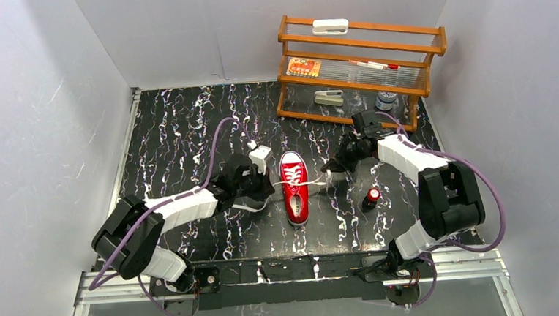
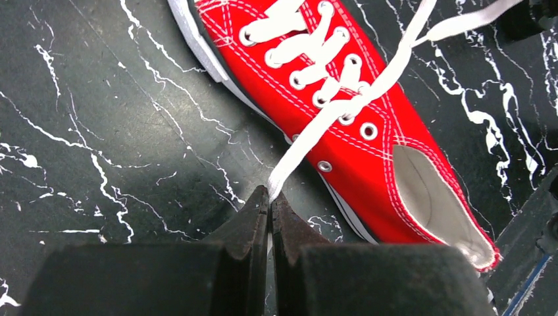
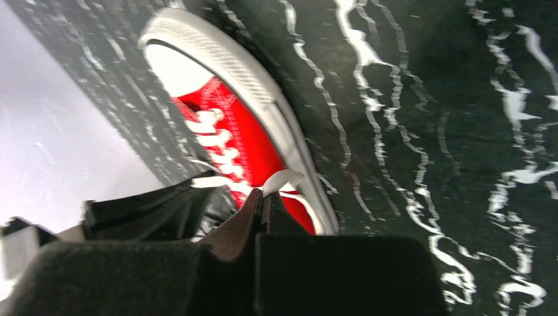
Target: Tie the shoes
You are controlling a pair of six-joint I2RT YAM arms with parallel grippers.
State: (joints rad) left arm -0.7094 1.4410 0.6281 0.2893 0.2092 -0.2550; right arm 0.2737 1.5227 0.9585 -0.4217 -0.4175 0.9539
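The small red canvas low-top sneaker [image 1: 294, 190] with a white rubber toe cap stands near the middle of the black, white-veined marbled table [image 1: 180, 135], toe toward the far wall and heel toward the arm bases. The left gripper [image 2: 270, 197] is pinched closed on one white lace [image 2: 342, 108] just beside the shoe's left side. The right gripper [image 3: 263, 197] is clamped on the other lace end [image 3: 284, 178] at its right side. Open tabletop lies to the far left. A small red-and-black cylinder [image 1: 371, 196] stands near the shoe's right, and a wooden shelf rack [image 1: 359, 69] lines the far right edge.
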